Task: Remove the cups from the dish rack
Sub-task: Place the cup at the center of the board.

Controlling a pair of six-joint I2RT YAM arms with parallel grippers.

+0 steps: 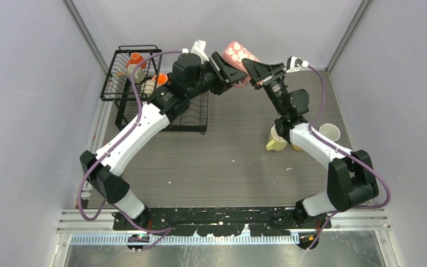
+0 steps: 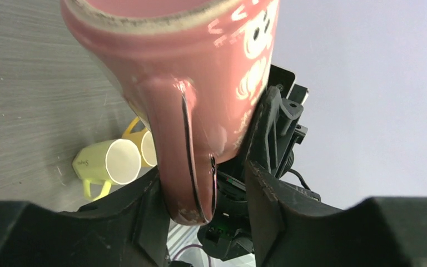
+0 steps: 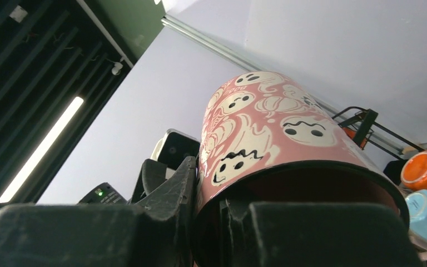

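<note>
The pink mug [image 1: 237,54] is held aloft at the table's [image 1: 228,167] 12 o'clock, its rim clamped by the right hand [image 3: 207,194]; the left hand [image 2: 203,186] is spread loosely around its handle [image 2: 186,167].

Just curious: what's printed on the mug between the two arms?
White cartoon ghosts on the pink mug, clearest in the right wrist view.

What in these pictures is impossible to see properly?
- Overhead view: the left arm covers much of the dish rack, so the cups left in it cannot be counted.
- Overhead view: the right arm hides part of the cups beside it; a yellow cup and a white cup show.
- Left wrist view: the top of the pink mug is cut off by the upper edge.
- Right wrist view: the mug's handle is out of sight behind its body.
</note>
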